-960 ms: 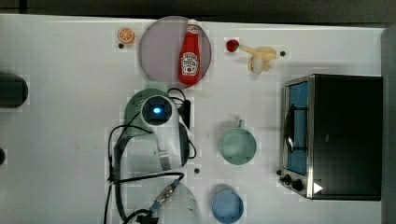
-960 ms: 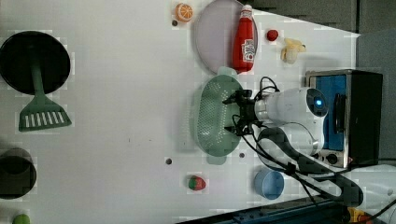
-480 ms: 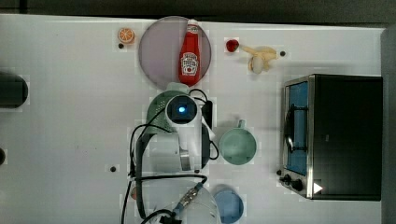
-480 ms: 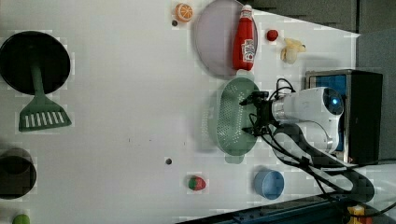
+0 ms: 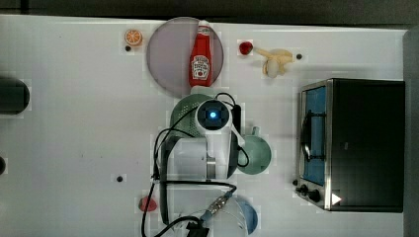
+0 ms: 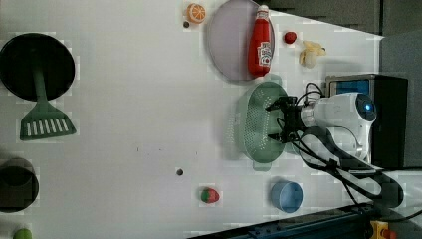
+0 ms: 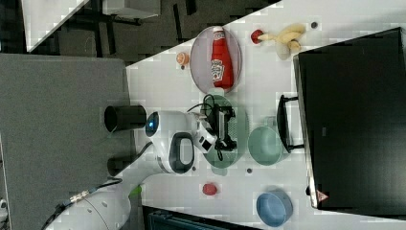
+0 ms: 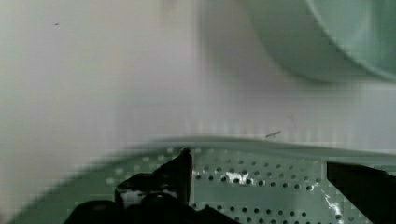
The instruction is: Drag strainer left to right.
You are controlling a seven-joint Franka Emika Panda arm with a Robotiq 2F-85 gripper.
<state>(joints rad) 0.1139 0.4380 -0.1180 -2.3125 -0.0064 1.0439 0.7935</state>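
Observation:
The strainer (image 6: 256, 124) is a pale mint-green oval basin with rows of tiny holes, lying mid-table just below the ketchup plate in the left view. My gripper (image 6: 275, 121) reaches down into its basin, open, with both black fingers spread wide and nothing between them. In the top view the arm covers most of the strainer (image 5: 184, 114). The wrist view shows the perforated strainer floor (image 8: 261, 179) between the fingertips (image 8: 180, 170), near its rim. In the right view the gripper (image 7: 224, 127) sits inside the strainer (image 7: 242, 129), close to the green cup.
A round mint-green cup (image 5: 254, 155) stands just to the top view's right of the strainer, with a toaster oven (image 5: 356, 143) beyond it. A plate with a ketchup bottle (image 5: 200, 57) lies behind. A blue bowl (image 6: 287, 195) and a strawberry (image 6: 209, 195) sit near the front.
The arm and the strainer have slid together toward the top view's right, ending close beside the green cup. The fingers stay spread inside the basin.

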